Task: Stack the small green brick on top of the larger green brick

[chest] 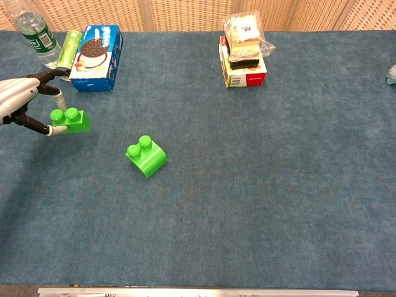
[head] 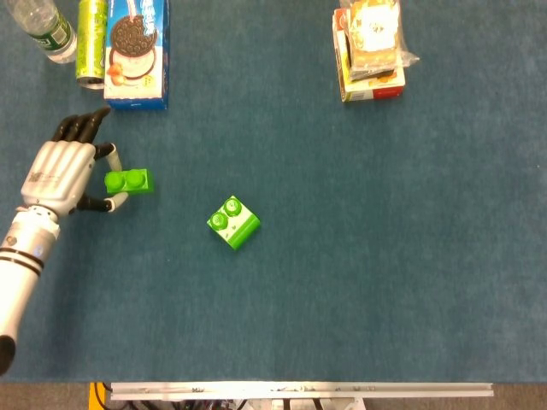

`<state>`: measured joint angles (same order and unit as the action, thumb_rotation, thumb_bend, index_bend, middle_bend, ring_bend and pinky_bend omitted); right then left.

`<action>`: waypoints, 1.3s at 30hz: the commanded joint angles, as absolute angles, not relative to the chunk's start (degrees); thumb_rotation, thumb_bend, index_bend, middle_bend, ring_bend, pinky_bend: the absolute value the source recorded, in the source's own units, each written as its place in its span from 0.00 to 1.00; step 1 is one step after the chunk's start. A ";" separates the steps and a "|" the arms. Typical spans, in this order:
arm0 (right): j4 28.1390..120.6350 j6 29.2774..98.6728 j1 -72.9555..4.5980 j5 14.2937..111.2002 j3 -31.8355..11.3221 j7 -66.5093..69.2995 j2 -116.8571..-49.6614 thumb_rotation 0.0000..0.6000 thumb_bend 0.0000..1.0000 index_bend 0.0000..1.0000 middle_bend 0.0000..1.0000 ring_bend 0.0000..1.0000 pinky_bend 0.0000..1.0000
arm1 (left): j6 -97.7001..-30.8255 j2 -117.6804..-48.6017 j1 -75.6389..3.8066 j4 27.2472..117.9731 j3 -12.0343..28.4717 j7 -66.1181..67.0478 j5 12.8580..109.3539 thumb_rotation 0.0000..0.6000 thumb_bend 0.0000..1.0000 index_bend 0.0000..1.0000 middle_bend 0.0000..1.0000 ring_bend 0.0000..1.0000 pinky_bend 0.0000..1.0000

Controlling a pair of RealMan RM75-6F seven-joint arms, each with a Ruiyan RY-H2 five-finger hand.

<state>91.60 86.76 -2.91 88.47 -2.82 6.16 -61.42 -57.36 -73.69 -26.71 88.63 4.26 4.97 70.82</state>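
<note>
The small green brick [head: 128,181] [chest: 69,120] is pinched at its left end between the thumb and a finger of my left hand [head: 61,171] [chest: 18,96], at the table's left side. In the chest view it looks raised a little off the blue cloth. The larger green brick [head: 233,222] [chest: 146,156] lies turned at an angle on the cloth, studs up, to the right of the small brick and nearer the front edge. Nothing touches it. My right hand is in neither view.
Behind my left hand stand a blue cookie box [head: 137,51] [chest: 96,49], a green can [head: 91,43] [chest: 69,48] and a water bottle [head: 43,30] [chest: 34,34]. A stack of snack packs [head: 369,51] [chest: 242,52] sits at the back, right of centre.
</note>
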 commanded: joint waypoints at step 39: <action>91.16 88.96 -1.20 85.48 -4.62 11.93 -59.70 1.00 0.25 0.22 0.24 0.12 0.32 | -62.27 -69.32 -24.25 109.68 -0.29 16.96 77.71 1.00 0.23 0.51 0.00 0.00 0.00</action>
<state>91.21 88.91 -1.27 85.60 -4.54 11.84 -59.76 -62.36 -69.12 -24.12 109.52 -0.27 16.63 77.81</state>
